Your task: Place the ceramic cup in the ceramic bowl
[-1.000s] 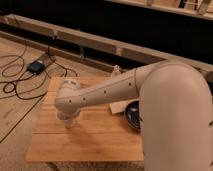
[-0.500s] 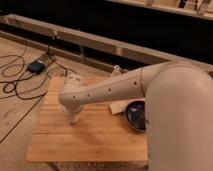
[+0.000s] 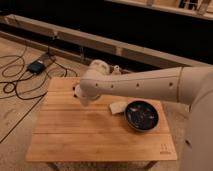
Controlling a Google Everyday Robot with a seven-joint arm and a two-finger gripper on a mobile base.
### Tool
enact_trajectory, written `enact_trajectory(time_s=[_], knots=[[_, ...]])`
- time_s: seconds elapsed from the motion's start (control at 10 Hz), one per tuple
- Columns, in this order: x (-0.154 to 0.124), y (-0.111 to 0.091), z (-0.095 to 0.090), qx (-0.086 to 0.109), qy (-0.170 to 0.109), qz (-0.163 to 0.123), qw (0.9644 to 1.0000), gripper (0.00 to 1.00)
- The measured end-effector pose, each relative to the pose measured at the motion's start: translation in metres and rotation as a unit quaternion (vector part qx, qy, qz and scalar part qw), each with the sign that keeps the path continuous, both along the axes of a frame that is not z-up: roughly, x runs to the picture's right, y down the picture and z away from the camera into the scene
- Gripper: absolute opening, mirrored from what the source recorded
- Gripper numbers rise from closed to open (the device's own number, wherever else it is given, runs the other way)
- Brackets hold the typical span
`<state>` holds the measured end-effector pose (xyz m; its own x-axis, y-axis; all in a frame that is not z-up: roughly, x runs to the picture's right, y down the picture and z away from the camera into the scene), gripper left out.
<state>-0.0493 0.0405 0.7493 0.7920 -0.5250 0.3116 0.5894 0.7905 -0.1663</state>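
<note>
1. Arm (image 3: 150, 85): the off-white forearm enters from the picture's right edge, nearest the camera, and reaches leftward over the wooden surface (image 3: 75, 142).
2. Ceramic bowl (image 3: 141, 116): a dark, speckled, shallow bowl standing upright on the right half of the surface, its inside bare. The ceramic cup is not in it.
3. White block (image 3: 118, 107): lies just beside the bowl's left rim, on the line between bowl and claw.
4. Claw (image 3: 79, 93): hangs below the bulbous wrist over the left-centre of the surface, mostly masked by the wrist housing. Whether it is clenched or released cannot be told.
5. Ceramic cup: cannot be made out apart from the pale wrist. It stands nowhere on the bare surface, so it is probably at the claw, hidden by it. This is a judgement, not something seen.
6. Governing relation: the bowl lies to the picture's right of the claw and slightly nearer the camera, well apart. A carry would run rightward along the forearm's own line, passing over the white block.
7. Clear bottle (image 3: 116, 70): stands at the far edge of the surface, behind the forearm and off the path.
8. Cables (image 3: 15, 85) and a black box (image 3: 36, 66): lie on the floor farther back, at left.
</note>
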Motion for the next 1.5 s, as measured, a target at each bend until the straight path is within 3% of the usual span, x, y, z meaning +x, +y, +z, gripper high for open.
enact_trajectory(time_s=[0.1, 0.3, 0.5, 0.7, 0.9, 1.3, 1.5], knots=[[0.024, -0.008, -0.001, 0.006, 0.018, 0.022, 0.9996, 0.00], [0.092, -0.019, 0.000, 0.014, 0.071, 0.081, 0.9941, 0.00], [0.138, -0.019, 0.002, 0.015, 0.111, 0.125, 0.9858, 0.00], [0.182, -0.011, 0.003, 0.010, 0.151, 0.170, 0.9737, 0.00], [0.207, 0.006, 0.006, -0.004, 0.178, 0.200, 0.9636, 0.00], [0.240, 0.059, 0.019, -0.047, 0.217, 0.259, 0.9399, 0.00], [0.245, 0.075, 0.023, -0.059, 0.224, 0.274, 0.9334, 0.00]])
